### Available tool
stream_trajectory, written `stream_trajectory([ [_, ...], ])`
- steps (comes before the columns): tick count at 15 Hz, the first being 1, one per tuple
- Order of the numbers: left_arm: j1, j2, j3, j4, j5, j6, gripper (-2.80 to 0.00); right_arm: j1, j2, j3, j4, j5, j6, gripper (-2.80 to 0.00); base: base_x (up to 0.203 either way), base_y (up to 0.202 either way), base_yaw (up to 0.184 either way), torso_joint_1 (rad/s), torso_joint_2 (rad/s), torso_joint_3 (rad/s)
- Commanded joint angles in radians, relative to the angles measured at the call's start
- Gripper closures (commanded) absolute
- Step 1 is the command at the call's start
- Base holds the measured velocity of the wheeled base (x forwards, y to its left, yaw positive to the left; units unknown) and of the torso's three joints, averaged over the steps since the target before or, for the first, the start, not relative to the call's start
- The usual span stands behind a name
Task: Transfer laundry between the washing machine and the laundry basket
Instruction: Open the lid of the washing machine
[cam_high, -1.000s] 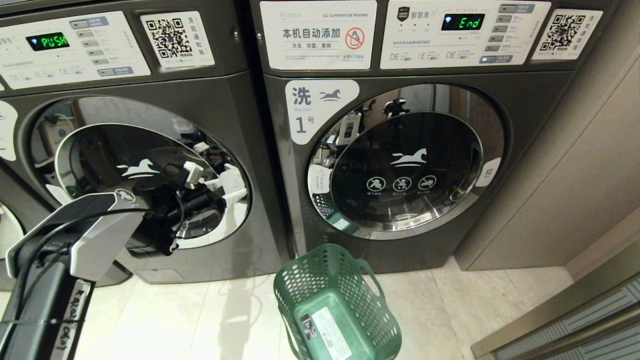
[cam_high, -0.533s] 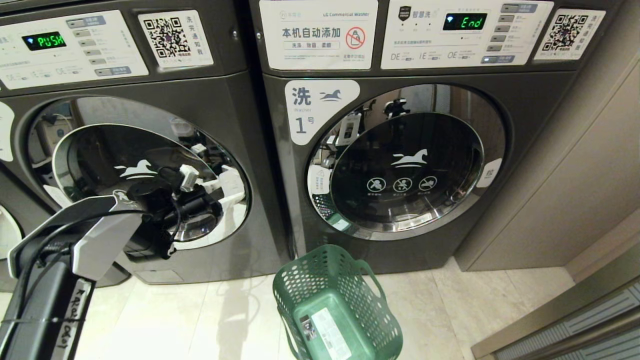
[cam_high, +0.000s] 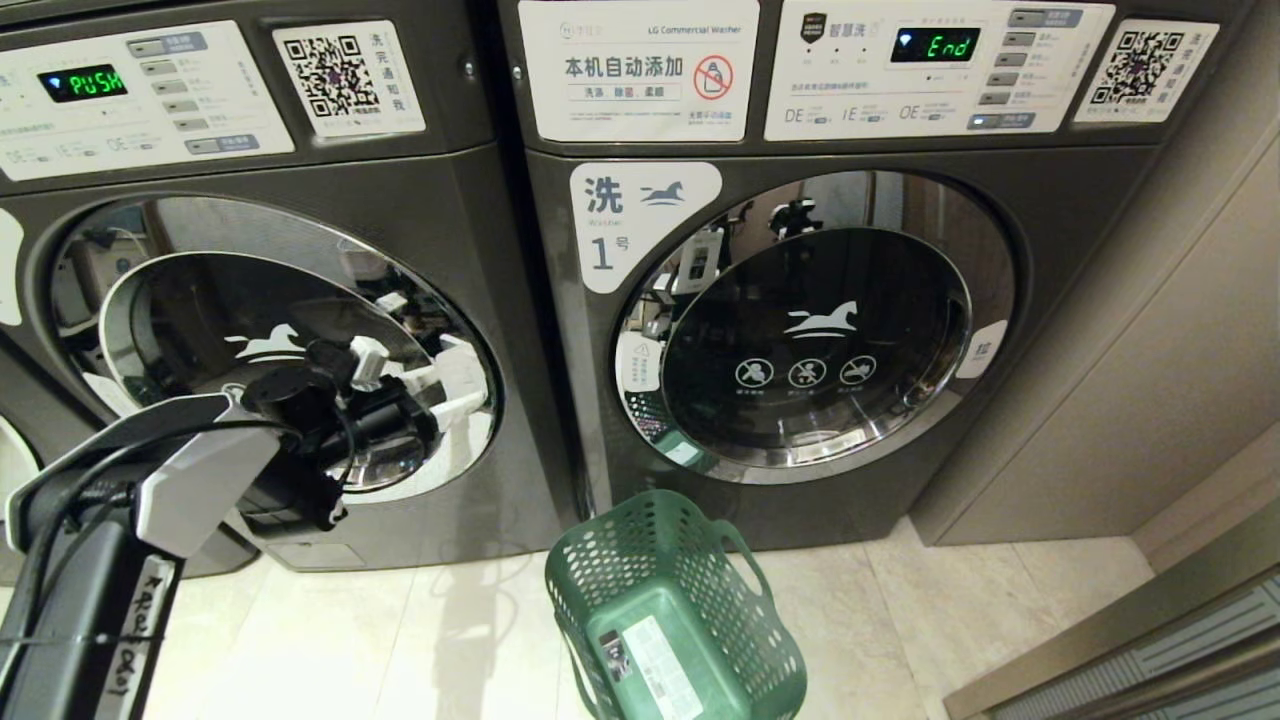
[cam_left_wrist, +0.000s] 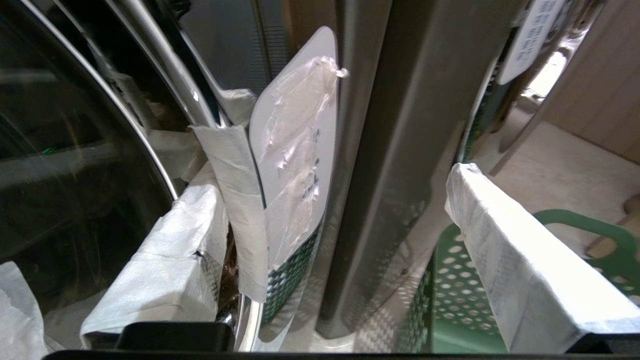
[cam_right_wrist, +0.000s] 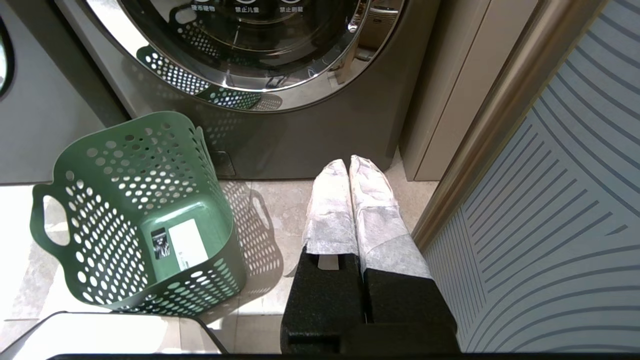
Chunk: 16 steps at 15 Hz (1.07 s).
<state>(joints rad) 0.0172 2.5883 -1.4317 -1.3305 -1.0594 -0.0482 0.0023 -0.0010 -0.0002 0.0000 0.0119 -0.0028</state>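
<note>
Head view: the left gripper sits at the four o'clock edge of the left washer door, jaws spread wide and empty — the nearer arm. The empty green laundry basket stands on the floor at about five o'clock from it.

Left wrist view: the door's taped pull tab lies between the wrapped fingers, long axis running away from the wrist.

Right wrist view: the right gripper hangs parked — fingers pressed together, holding nothing.
</note>
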Motion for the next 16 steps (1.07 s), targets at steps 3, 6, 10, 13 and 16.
stream_trajectory([
  [3, -0.011, -0.004, 0.098, -0.199, 0.007, -0.143, -2.80, 0.001, 0.000, 0.000, 0.000, 0.000, 0.000, 0.00, 0.000, 0.000, 0.000, -0.009, -0.01, 0.001],
  [6, 0.001, 0.000, 0.101, -0.199, 0.054, -0.148, -2.80, 0.001, 0.001, 0.000, 0.000, 0.000, 0.000, 0.00, 0.000, 0.000, 0.000, 0.000, 0.00, 0.000],
  [10, 0.048, 0.007, 0.110, -0.199, 0.104, -0.147, -2.80, 0.001, 0.001, 0.000, 0.000, 0.000, 0.000, 0.00, 0.000, 0.000, 0.000, 0.000, 0.00, 0.000],
  [13, 0.101, 0.022, 0.108, -0.199, 0.103, -0.151, -2.80, 0.001, 0.001, 0.000, 0.000, 0.000, 0.000, 0.00, 0.000, 0.000, 0.000, 0.000, 0.00, 0.000],
  [16, 0.163, 0.031, 0.103, -0.199, 0.098, -0.158, -2.80, 0.001, 0.001, 0.000, 0.000, 0.000, 0.000, 0.00, 0.000, 0.000, 0.000, 0.000, 0.00, 0.000],
])
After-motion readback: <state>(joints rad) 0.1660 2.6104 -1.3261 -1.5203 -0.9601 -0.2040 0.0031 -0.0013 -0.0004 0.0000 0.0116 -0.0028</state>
